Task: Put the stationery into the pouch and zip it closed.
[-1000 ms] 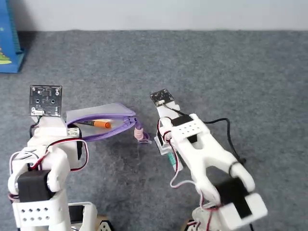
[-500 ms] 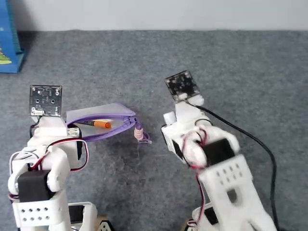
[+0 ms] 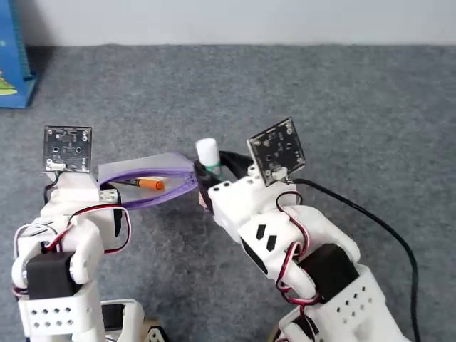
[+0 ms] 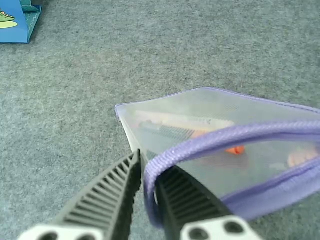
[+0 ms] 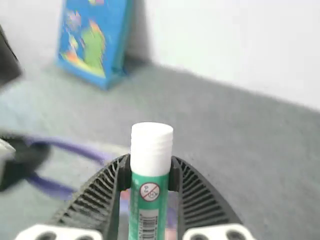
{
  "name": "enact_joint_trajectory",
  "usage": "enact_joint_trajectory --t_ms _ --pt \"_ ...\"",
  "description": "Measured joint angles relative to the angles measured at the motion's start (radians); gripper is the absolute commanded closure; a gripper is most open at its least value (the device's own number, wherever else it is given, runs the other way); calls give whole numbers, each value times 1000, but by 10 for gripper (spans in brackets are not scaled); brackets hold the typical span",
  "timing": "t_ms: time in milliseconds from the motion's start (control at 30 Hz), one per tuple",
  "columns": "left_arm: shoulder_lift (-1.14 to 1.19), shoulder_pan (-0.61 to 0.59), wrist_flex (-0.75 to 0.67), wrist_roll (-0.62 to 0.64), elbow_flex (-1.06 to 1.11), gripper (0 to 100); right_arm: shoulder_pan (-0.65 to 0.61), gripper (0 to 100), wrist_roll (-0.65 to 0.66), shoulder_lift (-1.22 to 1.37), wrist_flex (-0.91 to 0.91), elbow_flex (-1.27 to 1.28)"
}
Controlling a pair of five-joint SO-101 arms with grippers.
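Pouch (image 3: 152,165) rim pinched by left tool (image 4: 147,168), right tool (image 5: 148,165) clamping glue stick (image 5: 151,144), blue box (image 3: 10,65) beyond

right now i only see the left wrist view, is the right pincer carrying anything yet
Observer: Yes. The right pincer is shut on a glue stick with a white cap and a green body.
Operator: ok and where is that relative to my pouch
Observer: In the high view it sits just beside the end of the pouch opposite the end your left pincer grips. I can't tell whether it is over the opening yet.
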Motion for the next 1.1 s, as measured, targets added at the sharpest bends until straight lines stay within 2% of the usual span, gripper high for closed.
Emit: enact_joint_trajectory --t_ms 133,467,1100 --pt "0 0 0 0 0 987 -37 991 -37 -6 -178 69" --pt "0 0 0 0 0 987 -101 991 -48 -6 -766 410" --pt "0 0 3 0 0 987 -129 991 -48 -6 -1284 675"
